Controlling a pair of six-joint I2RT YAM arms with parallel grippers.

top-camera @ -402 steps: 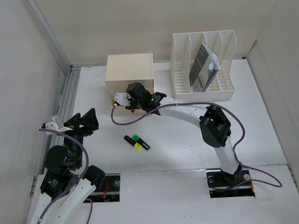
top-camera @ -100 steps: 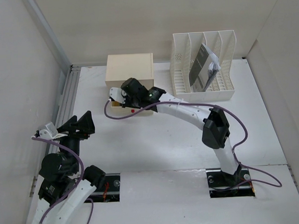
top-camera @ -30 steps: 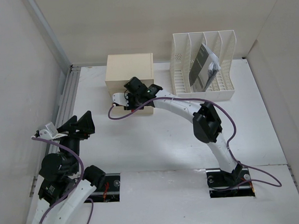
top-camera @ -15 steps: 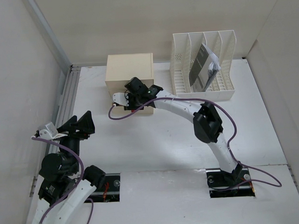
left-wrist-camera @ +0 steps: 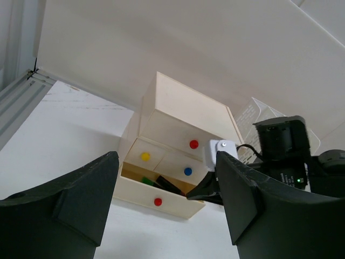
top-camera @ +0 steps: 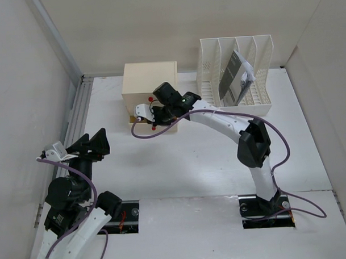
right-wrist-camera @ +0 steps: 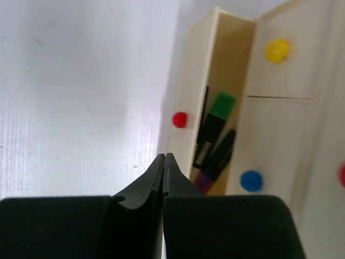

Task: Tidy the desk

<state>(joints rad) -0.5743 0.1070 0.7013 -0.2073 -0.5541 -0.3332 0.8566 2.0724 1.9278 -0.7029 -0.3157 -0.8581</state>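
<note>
The desk [top-camera: 191, 163] is a white tabletop. A beige drawer box [top-camera: 149, 79] stands at its back, with its bottom drawer [right-wrist-camera: 188, 102] pulled out. In the drawer lie a green-capped marker [right-wrist-camera: 214, 125] and a black and purple marker [right-wrist-camera: 216, 159]. My right gripper [top-camera: 154, 120] is shut and empty, just above the drawer's front by its red knob [right-wrist-camera: 179, 119]; its tips [right-wrist-camera: 163, 156] meet in the right wrist view. My left gripper [top-camera: 94, 145] is open and empty at the left, well short of the box; its fingers [left-wrist-camera: 81, 199] frame the box [left-wrist-camera: 183, 116].
A white slotted file rack [top-camera: 235, 76] with a dark booklet [top-camera: 231, 76] stands at the back right. An aluminium rail [top-camera: 76, 118] runs along the left side. Two cutouts [top-camera: 123, 213] [top-camera: 267, 212] hold the arm bases. Walls enclose the desk.
My right arm has swung a little to the right and its gripper has drawn back from the drawer, so the red knob shows. The two markers seen lying on the desk earlier are gone from it.
</note>
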